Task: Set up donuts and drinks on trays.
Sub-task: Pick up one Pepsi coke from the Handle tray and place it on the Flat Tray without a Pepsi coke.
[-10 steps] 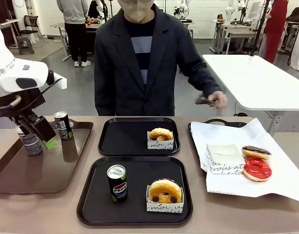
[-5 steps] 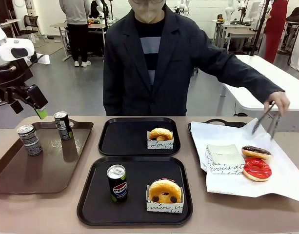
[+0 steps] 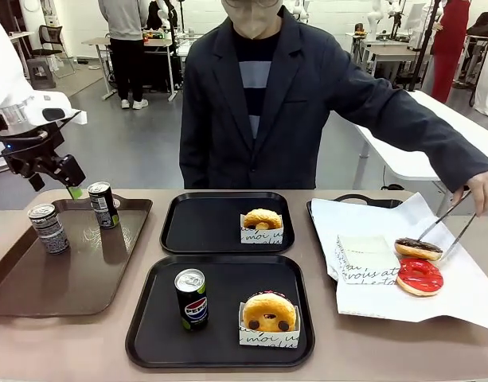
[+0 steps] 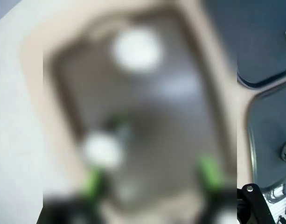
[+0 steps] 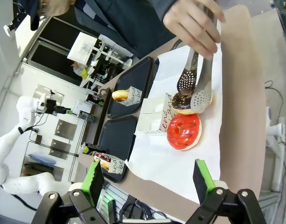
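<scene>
The left arm (image 3: pixel 5 72) enters from the left, the left end effector (image 3: pixel 56 185) hanging raised, fingers seemingly spread wide, though its wrist view is blurred. The right end effector (image 5: pixel 147 179) gapes, empty.

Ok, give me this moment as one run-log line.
left gripper open, empty, above brown tray | right gripper open, empty | person's tongs at chocolate donut | far tray lacks drink

Tongs (image 3: pixel 444 216) now at chocolate donut (image 3: pixel 417 248)

Hand (image 5: pixel 191 19) with tongs (image 5: pixel 201 92) on chocolate donut (image 5: pixel 177 104), red donut (image 5: pixel 184 132) beside
</scene>
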Robot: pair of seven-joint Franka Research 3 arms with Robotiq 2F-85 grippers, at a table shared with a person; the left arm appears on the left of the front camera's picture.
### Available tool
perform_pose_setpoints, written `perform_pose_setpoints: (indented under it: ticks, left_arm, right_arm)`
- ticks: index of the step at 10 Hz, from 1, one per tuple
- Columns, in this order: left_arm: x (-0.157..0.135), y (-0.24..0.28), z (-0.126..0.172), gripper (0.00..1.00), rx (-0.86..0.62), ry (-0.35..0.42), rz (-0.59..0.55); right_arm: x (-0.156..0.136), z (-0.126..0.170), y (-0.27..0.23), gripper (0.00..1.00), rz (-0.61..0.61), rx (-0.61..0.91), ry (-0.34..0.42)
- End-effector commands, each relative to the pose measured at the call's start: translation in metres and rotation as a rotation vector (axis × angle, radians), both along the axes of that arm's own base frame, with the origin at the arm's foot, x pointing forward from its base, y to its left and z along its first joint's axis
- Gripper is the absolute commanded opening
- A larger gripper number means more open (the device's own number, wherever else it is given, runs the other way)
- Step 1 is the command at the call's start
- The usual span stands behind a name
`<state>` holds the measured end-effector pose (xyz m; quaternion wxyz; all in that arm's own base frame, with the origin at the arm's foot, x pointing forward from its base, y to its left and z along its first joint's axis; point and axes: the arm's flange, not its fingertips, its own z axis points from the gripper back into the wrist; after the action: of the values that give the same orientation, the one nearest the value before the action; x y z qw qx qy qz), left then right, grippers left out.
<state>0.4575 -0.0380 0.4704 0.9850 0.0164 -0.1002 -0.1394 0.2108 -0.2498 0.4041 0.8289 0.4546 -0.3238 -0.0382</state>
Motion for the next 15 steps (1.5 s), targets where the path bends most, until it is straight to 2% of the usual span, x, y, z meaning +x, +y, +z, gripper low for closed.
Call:
perform_pose_setpoints:
  ticks: [1, 3, 5, 10, 15]
  left_arm:
    - [0.012, 0.018, -0.014, 1.0, 0.049, 0.017, 0.09]
    - [0.012, 0.038, -0.032, 1.0, 0.063, 0.027, 0.15]
    - [0.015, 0.051, -0.046, 1.0, 0.049, 0.068, 0.178]
    - [0.024, 0.053, -0.078, 1.0, 0.023, 0.116, 0.179]
    - [0.023, 0.049, -0.097, 1.0, -0.026, 0.117, 0.16]
  right_arm:
    - [0.003, -0.001, -0.001, 1.0, -0.004, 0.016, -0.037]
    - [0.003, -0.001, -0.001, 1.0, -0.004, 0.016, -0.037]
    - [0.003, -0.001, -0.001, 1.0, -0.004, 0.016, -0.037]
    - [0.003, -0.001, -0.001, 1.0, -0.004, 0.016, -0.037]
    - [0.003, -0.001, -0.001, 1.0, -0.004, 0.016, -0.037]
